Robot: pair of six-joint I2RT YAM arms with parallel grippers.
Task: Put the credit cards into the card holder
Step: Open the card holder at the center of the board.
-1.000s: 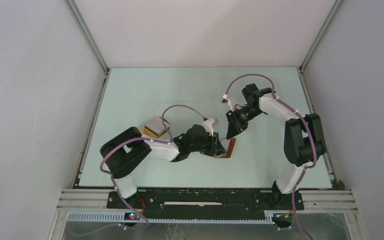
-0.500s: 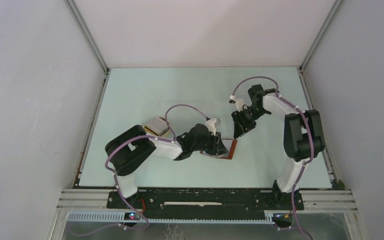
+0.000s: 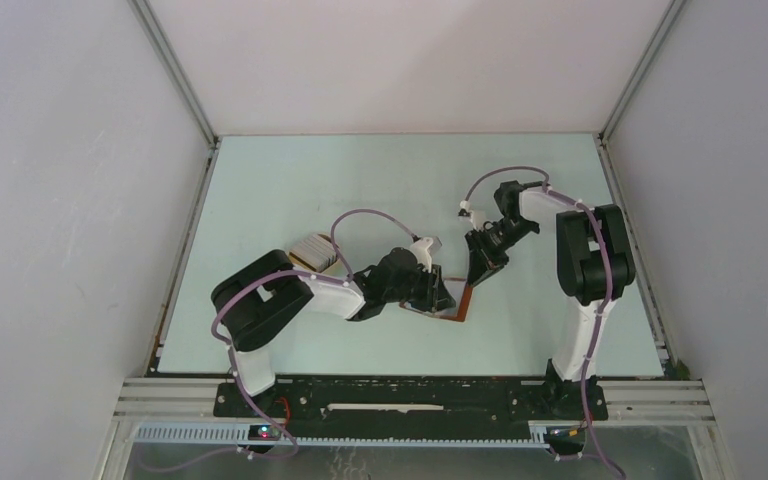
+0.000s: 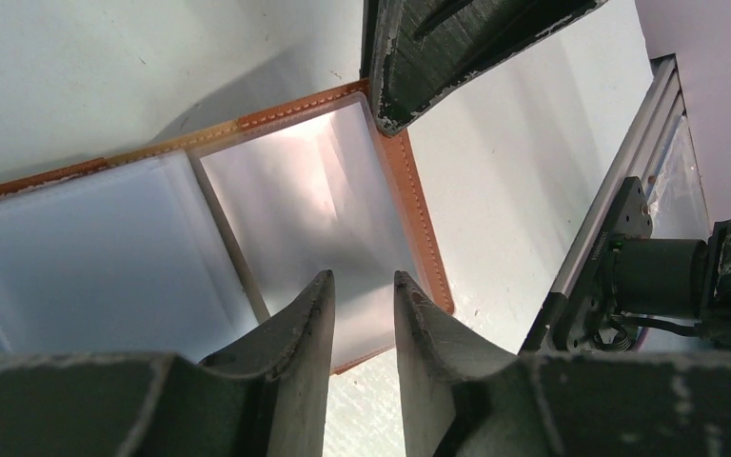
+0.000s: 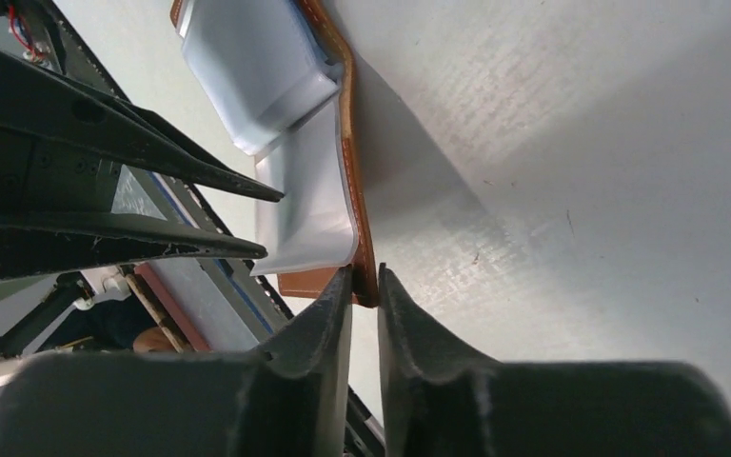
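Setting, as my overhead feed gives it: a robotics lab test cell.

- Pale green tabletop [image 3: 290, 190], closed in left, right and far by plain white panels [image 3: 60, 200].
- Bare aluminium frame posts [image 3: 175, 70] rising at the far corners.
- Black mounting plate [image 3: 410, 397] on a metal rail [image 3: 160, 386] along the near edge.
- Left arm [image 3: 260, 310] and right arm [image 3: 585, 260] bolted to that plate, each trailing a lilac cable [image 3: 360, 213].
- No household or shop furnishings in my view.
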